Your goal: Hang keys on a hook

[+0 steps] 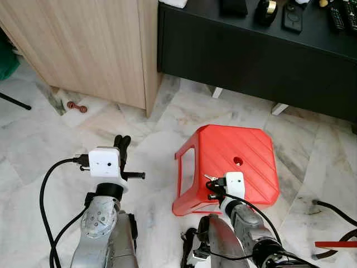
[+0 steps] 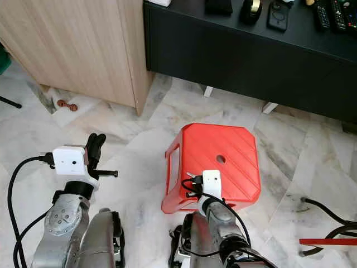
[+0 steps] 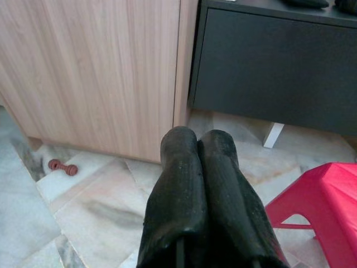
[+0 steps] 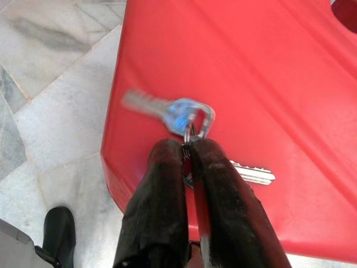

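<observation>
Keys (image 4: pixel 187 120) hang pinched by their ring between the clenched fingers of the right gripper (image 4: pixel 188 146), just above the red stool (image 1: pixel 245 162), which sits at four o'clock in the head view. At nine o'clock the left gripper (image 3: pixel 199 139) is pressed closed on nothing over marble floor (image 1: pixel 33 151).

A red plastic stool (image 1: pixel 231 162) stands on the pale marble floor (image 1: pixel 139 128), a round hole in its ribbed seat. Behind it runs a low black cabinet (image 1: pixel 251 61) on white feet, with a tape roll (image 1: pixel 269 8), a phone (image 1: pixel 292 15) and remotes (image 1: pixel 341 14) on top. To the left, a light wood cabinet (image 1: pixel 95 44). Near its base lies a small reddish-brown dumbbell-shaped thing (image 1: pixel 77 106). Black cables (image 1: pixel 334 209) trail at the floor's right edge.
</observation>
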### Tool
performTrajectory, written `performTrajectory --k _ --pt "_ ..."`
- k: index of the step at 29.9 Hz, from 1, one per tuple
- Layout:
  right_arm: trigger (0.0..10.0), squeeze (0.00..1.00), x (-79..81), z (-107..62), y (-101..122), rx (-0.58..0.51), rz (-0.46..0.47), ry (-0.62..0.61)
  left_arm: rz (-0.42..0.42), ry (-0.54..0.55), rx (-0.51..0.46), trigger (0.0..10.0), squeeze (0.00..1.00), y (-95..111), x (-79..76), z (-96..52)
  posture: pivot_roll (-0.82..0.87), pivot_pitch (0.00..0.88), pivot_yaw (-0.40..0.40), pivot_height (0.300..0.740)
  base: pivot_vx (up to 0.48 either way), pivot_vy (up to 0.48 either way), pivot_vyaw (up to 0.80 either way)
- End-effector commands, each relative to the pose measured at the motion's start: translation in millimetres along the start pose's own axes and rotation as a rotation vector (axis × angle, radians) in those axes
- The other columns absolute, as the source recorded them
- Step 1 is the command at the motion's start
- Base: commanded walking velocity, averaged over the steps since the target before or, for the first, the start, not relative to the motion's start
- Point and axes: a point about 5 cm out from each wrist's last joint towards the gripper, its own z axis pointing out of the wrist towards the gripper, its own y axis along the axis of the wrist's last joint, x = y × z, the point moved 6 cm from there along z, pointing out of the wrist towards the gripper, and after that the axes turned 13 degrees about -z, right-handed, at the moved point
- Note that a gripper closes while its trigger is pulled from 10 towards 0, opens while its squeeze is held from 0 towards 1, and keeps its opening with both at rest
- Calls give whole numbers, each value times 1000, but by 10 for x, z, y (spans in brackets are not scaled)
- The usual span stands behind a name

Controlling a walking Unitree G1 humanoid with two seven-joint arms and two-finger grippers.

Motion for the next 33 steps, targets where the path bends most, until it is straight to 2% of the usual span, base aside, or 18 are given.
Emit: performTrajectory --k 1,4,16,22,27,31,33 --pt "471 0 -11 -54 -206 52 28 -12 4 3 31 10000 0 -73 -26 -60 205 436 -194 647 0 0 0" --pt "0 0 -20 -53 -201 50 31 -16 3 3 33 10000 0 -76 -31 -65 207 440 -194 647 0 0 0" --pt "0 0 -41 -60 -146 4 33 -29 3 9 42 10000 0 -96 -20 -83 210 438 -191 647 0 0 0" --pt "0 0 -212 -110 86 -144 0 -100 8 12 51 10000 0 -149 21 -70 199 415 -188 647 0 0 0" --pt "0 0 -336 -174 174 -210 -16 -151 11 11 62 10000 0 -209 34 -49 198 393 -183 647 0 0 0" --pt "0 0 -435 -251 265 -274 -39 -195 27 16 78 10000 0 -283 111 -28 201 352 -175 647 0 0 0" --pt "0 0 -501 -295 357 -317 -58 -228 46 31 90 10000 0 -339 198 -23 204 321 -166 647 0 0 0"
